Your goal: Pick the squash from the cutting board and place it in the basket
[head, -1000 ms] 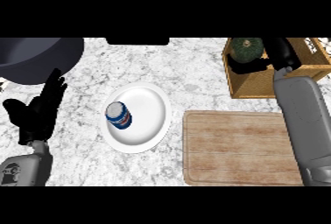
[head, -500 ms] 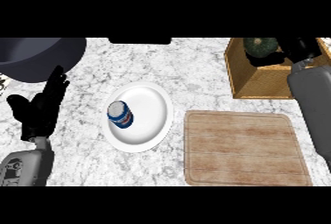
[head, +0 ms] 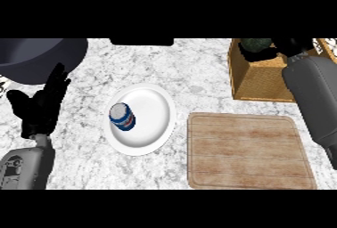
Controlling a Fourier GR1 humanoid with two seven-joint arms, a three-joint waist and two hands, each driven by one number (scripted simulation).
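The right hand [head: 296,46] has moved deeper over the woven brown basket [head: 263,82], its fingers hidden; the dark green squash [head: 256,46] now hangs inside, ready for release.

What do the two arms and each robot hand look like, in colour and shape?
Both forearms are smooth, rounded grey shells. The left robot hand is black, with long slim fingers and a thumb. The right robot hand is black too, but mostly hidden. No cables show, but the left forearm bears a marking.

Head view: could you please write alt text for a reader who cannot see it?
The right hand holds the dark green squash over the basket; the cutting board is bare. A can lies on a white plate, and the open left hand rests at the left.
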